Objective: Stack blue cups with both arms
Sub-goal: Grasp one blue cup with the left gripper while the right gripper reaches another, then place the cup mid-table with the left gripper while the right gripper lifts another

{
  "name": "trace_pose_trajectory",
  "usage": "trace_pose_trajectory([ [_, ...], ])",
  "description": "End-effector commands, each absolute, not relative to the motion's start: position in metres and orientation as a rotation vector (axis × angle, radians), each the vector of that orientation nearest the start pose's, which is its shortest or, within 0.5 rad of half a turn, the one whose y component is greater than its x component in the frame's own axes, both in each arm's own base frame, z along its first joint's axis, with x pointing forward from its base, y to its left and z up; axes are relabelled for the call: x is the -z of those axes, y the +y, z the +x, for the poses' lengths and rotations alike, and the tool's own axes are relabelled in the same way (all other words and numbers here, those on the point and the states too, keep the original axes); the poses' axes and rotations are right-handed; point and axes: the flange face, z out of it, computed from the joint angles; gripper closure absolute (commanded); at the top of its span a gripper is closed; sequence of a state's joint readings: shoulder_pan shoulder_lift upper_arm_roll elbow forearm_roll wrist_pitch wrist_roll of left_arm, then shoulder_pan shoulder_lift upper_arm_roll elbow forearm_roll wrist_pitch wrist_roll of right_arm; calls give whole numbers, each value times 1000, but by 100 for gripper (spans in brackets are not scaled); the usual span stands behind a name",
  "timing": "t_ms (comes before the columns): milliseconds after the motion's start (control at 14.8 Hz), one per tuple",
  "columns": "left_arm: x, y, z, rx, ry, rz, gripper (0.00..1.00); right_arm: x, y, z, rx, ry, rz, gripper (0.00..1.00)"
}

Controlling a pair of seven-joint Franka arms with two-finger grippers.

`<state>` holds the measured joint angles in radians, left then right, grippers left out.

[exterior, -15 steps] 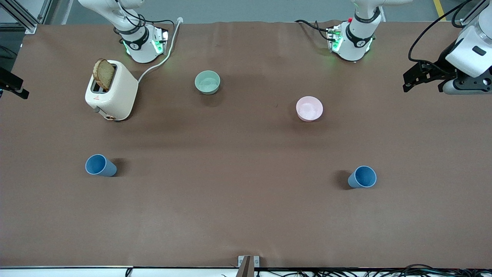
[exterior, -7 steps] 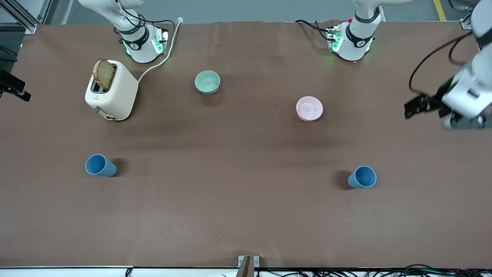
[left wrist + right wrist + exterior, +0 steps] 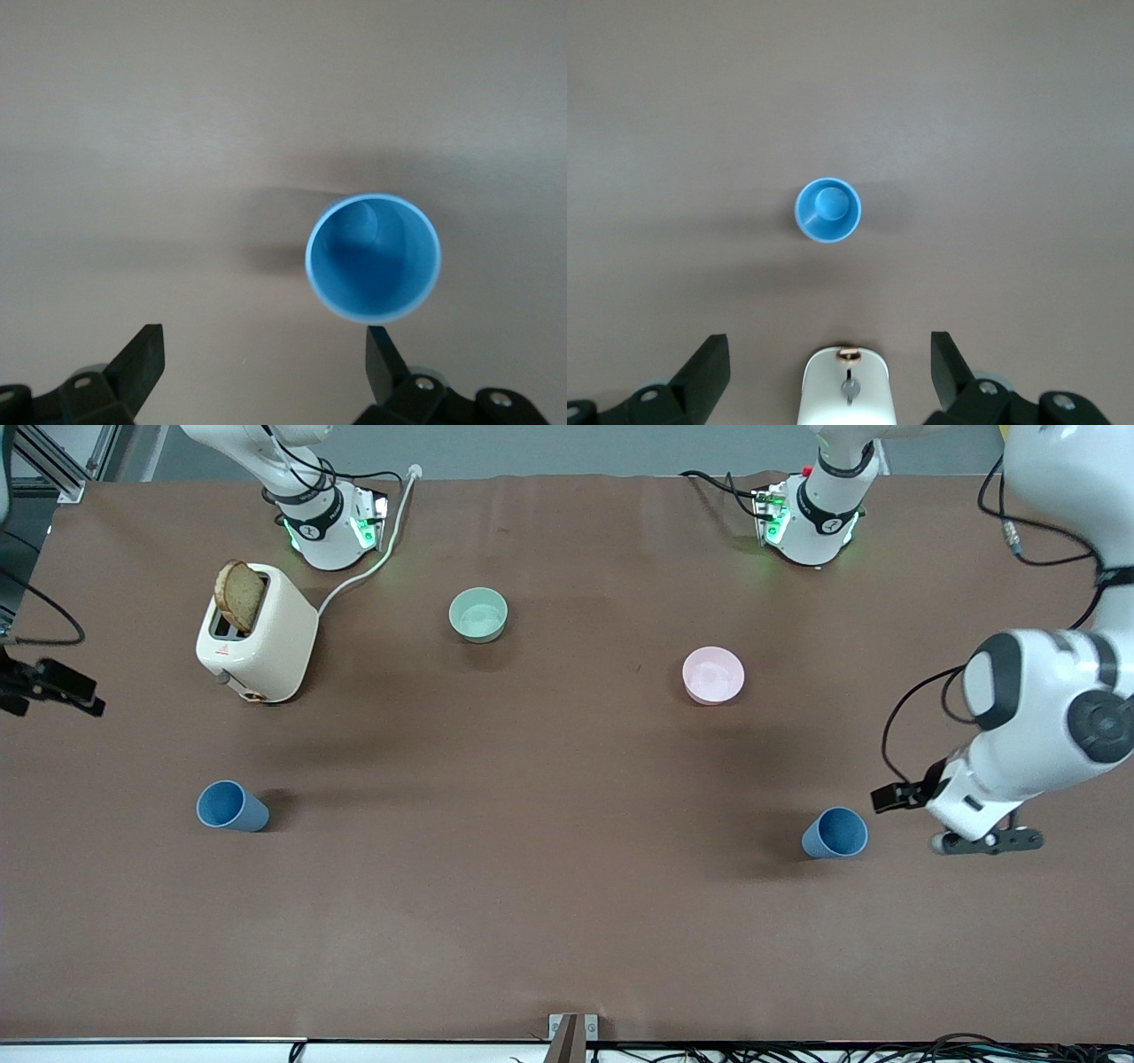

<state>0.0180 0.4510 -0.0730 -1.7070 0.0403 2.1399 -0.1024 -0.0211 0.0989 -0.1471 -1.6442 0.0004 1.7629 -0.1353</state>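
Landmark: pink bowl (image 3: 713, 675), upright on the brown bench (image 3: 549, 921).
Cup one: blue cup (image 3: 834, 833) (image 3: 373, 257), upright on the bench, nearer the front camera than the pink bowl and toward the left arm's end; mouth open upward.
Cup two: second blue cup (image 3: 230, 807) (image 3: 827, 211), upright, also nearer the front camera than the pink bowl, well apart from it toward the right arm's end.
Left pincer: (image 3: 266, 359) in the air just beside cup one, toward the left arm's end from the pink bowl; fingers spread wide apart, holding nothing, both fingertips well above the cup's rim.
Right pincer: (image 3: 829, 363) high above the bench at the right arm's end, well apart from the pink bowl; fingers spread apart, empty, cup two and the toaster (image 3: 258, 643) (image 3: 846, 390) seen below it.
Green bowl: (image 3: 478, 614) farther from the front camera than the pink bowl, toward the right arm's end.
Toaster: a bread slice (image 3: 239, 595) stands in its slot.
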Motion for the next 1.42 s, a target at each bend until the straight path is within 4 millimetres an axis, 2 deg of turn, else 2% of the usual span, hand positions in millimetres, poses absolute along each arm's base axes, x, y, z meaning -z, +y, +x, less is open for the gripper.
trace_pose_trajectory([
  [0, -301, -34, 670, -34, -49, -3142, 1, -477, -109, 602, -1, 88, -3175, 0],
  [135, -276, -39, 672, -47, -45, -3150, 14, -427, -115, 607, 19, 106, -3172, 1],
  [271, -261, -46, 673, -50, -29, -3153, 39, -387, -115, 610, 82, 104, -3181, 1],
  [474, -250, -48, 673, -62, -27, -3154, 79, -333, -116, 623, 90, 138, -3154, 2],
  [609, -250, -50, 674, -60, -29, -3158, 99, -307, -116, 626, 84, 150, -3140, 3],
  [677, -251, -54, 674, -63, -56, -3174, 100, -304, -116, 626, 79, 147, -3141, 5],
  [812, -261, -76, 672, -55, -72, -3205, 100, -279, -117, 624, 23, 158, -3135, 12],
  [947, -285, -111, 668, -36, -130, -3233, 100, -269, -117, 620, 7, 197, -3106, 19],
  [1083, -304, -169, 652, -96, -215, -3263, 100, -260, -117, 620, -2, 192, -3106, 31],
  [1150, -310, -205, 641, -121, -277, -3271, 100, -256, -117, 621, -5, 190, -3108, 44],
  [1286, -316, -276, 613, -168, -379, -3278, 100, -255, -118, 622, 9, 203, -3102, 83],
  [1353, -315, -316, 594, -188, -404, -3267, 100, -256, -119, 623, 14, 206, -3100, 90],
])
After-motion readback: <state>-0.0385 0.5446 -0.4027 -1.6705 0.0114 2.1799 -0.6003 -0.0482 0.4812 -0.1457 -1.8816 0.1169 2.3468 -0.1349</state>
